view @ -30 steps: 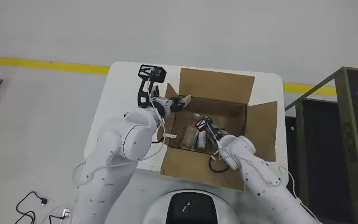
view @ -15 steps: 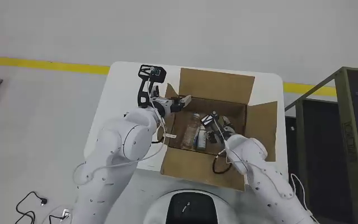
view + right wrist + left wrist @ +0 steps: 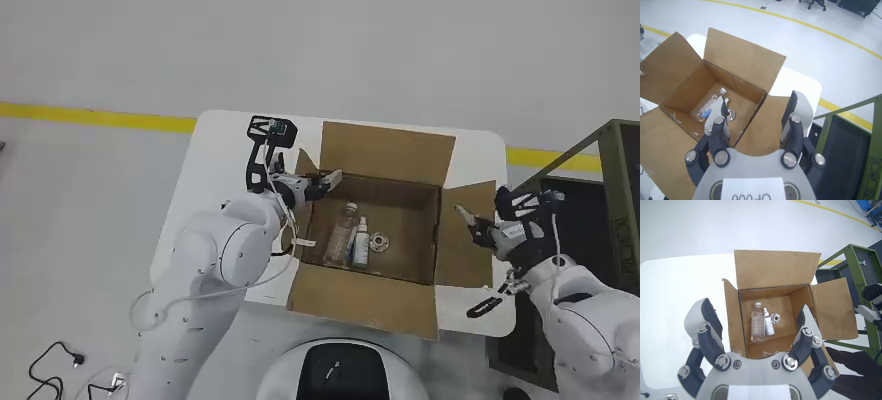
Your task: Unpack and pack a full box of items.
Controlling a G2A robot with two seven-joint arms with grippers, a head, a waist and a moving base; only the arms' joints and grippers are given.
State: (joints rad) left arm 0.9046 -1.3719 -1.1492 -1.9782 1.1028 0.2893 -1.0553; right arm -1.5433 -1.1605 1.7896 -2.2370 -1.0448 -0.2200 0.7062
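Note:
An open cardboard box [image 3: 385,150] stands on the white table [image 3: 225,160]. On its floor lie a clear plastic bottle [image 3: 342,232], a small white spray bottle [image 3: 359,243] and a metal flange [image 3: 378,241]. My left gripper [image 3: 322,184] hangs open and empty above the box's left edge; its wrist view looks down on the bottle [image 3: 757,325], the spray bottle [image 3: 769,326] and the flange [image 3: 775,317]. Over the box's right flap, my right gripper [image 3: 478,227] is open and empty. In the right wrist view the gripper [image 3: 759,98] sits above the flap, with the bottle [image 3: 704,110] and flange [image 3: 731,114] beyond.
A green metal rack [image 3: 595,190] with dark shelves stands just right of the table, close to my right arm. The box's four flaps are folded outward. Bare table [image 3: 677,285] lies left of the box. A yellow line [image 3: 90,117] crosses the floor.
My right gripper has come up out of the box and swung right to above the right flap, holding nothing. The items inside now show uncovered. The left arm has kept still.

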